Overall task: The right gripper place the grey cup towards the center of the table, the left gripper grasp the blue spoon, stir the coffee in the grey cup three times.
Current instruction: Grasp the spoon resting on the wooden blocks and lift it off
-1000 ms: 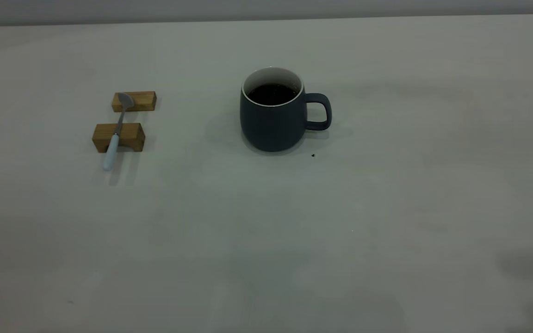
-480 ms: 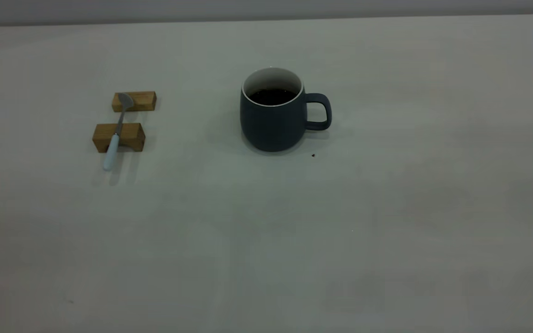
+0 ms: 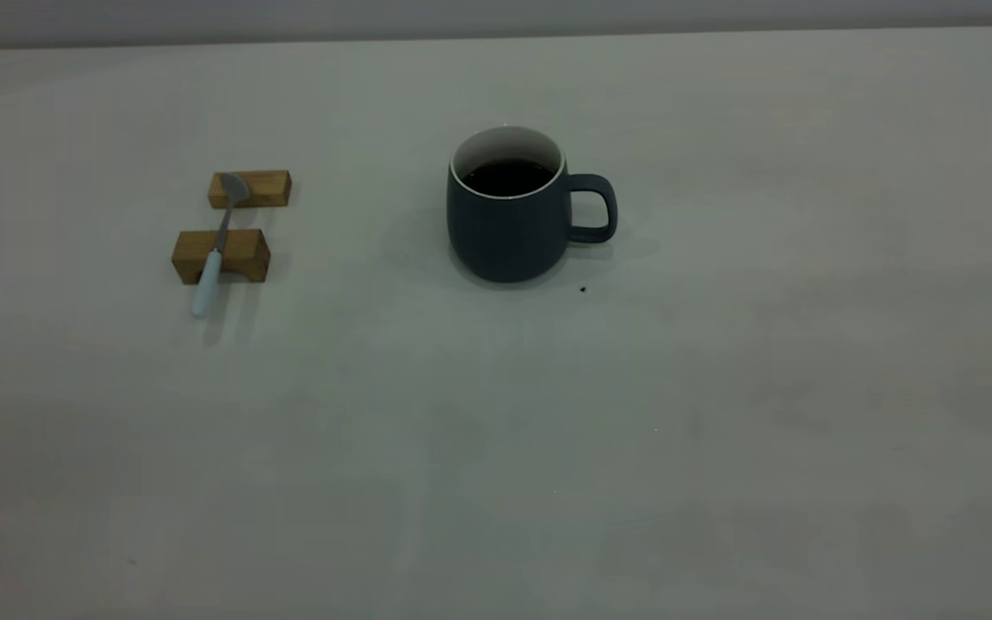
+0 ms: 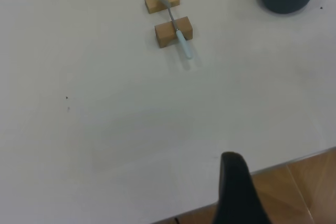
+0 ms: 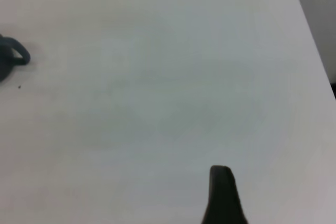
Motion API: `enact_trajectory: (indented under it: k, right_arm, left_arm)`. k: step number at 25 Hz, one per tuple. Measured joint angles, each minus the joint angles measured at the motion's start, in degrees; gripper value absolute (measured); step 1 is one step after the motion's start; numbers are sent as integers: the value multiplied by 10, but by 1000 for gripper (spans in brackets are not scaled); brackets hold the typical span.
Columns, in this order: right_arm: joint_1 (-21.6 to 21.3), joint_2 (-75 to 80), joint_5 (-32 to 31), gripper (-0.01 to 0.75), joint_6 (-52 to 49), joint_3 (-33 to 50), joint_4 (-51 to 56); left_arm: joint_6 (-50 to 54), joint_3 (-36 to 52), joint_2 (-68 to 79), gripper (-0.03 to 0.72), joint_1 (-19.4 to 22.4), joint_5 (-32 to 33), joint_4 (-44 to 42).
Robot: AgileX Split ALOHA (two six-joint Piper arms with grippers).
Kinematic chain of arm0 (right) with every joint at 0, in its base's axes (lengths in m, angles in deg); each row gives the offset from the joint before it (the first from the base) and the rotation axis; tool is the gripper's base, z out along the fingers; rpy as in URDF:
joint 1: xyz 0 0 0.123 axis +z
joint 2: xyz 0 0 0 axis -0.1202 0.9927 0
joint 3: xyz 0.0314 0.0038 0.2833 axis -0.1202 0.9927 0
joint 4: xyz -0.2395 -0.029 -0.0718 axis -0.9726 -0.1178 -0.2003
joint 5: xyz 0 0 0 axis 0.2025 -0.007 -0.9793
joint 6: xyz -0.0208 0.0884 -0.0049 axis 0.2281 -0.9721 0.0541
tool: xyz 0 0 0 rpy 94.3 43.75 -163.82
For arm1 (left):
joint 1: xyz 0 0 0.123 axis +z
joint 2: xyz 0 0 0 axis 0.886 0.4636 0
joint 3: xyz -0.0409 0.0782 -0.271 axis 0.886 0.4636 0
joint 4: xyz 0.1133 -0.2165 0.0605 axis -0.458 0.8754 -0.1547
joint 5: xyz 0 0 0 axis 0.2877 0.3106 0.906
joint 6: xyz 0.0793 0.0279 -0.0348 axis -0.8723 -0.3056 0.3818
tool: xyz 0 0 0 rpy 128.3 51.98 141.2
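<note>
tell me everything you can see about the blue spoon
The blue spoon is small and slim, with a pale blue-white handle and a grey, metal-looking neck and bowl. It lies bridged across two tan wooden blocks: the bowl rests on the farther block, the neck and upper handle cross the nearer one, and the handle end juts past it toward the camera in the exterior view, casting a shadow on the table. It sits left of the grey cup, well apart. No gripper touches it.

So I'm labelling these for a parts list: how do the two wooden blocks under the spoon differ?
The far block carries the blue spoon's grey bowl; the near block carries its neck and pale handle, which overhangs it. The near block looks chunkier and nearer the table edge. Both are tan wood, lying flat and apart.
</note>
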Motion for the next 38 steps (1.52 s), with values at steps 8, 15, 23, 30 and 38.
enact_trajectory:
  k: [8, 15, 23, 30, 38]
  right_arm:
    - [0, -7, -2, 580, -2, 0, 2]
    - [0, -8, -3, 580, -2, 0, 9]
    - [0, -8, -3, 580, -2, 0, 9]
    - [0, -8, -3, 580, -2, 0, 9]
    - [0, -8, -3, 580, -2, 0, 10]
  left_arm:
    - [0, 0, 0, 533, 0, 0, 0]
    - [0, 0, 0, 533, 0, 0, 0]
    - [0, 0, 0, 533, 0, 0, 0]
    - [43, -1, 3, 533, 0, -9, 0]
    - [90, -46, 200, 582, 0, -46, -17]
